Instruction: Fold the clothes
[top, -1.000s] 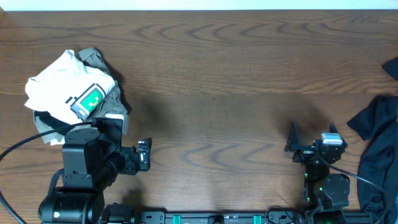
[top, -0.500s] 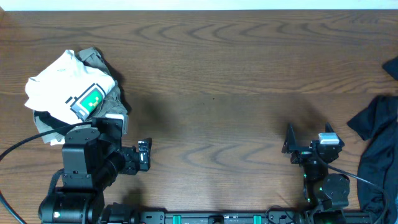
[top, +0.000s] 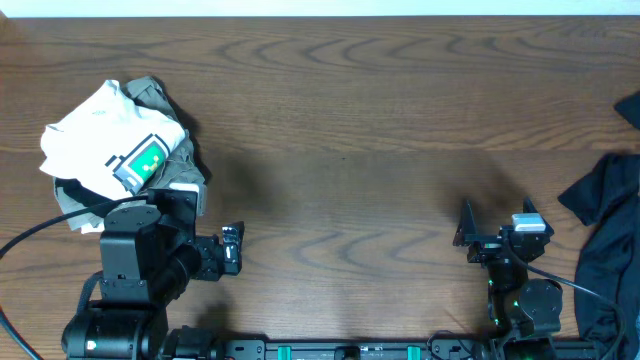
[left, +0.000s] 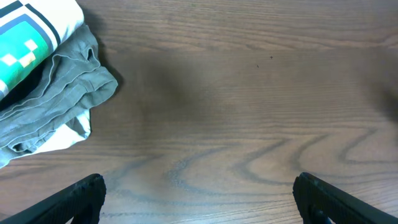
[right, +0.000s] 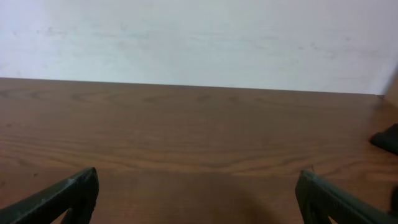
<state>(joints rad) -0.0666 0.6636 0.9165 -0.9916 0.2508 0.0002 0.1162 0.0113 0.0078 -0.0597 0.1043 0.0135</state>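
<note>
The clothes lie in two places. At the left sits a pile with a white T-shirt (top: 100, 135) bearing a green-and-blue print, a khaki garment (top: 160, 95) under it and a bit of black cloth (top: 70, 190). A dark navy garment (top: 610, 230) lies at the right edge. My left gripper (top: 234, 250) hovers open just right of the pile, touching nothing. In the left wrist view the T-shirt (left: 25, 37) and the khaki garment (left: 56, 106) fill the upper left, away from the open gripper (left: 200, 202). My right gripper (top: 497, 218) stands open over bare wood, left of the navy garment; its wrist view shows the gripper (right: 199, 199) holding nothing.
The wooden table (top: 350, 130) stretches between the two heaps. Its far edge meets a white wall (right: 199, 37). A dark corner of cloth (right: 388, 138) shows at the right of the right wrist view. Another dark scrap (top: 630, 105) sits at the right border.
My right gripper has shifted slightly to the left. The left arm and the clothes have not moved.
</note>
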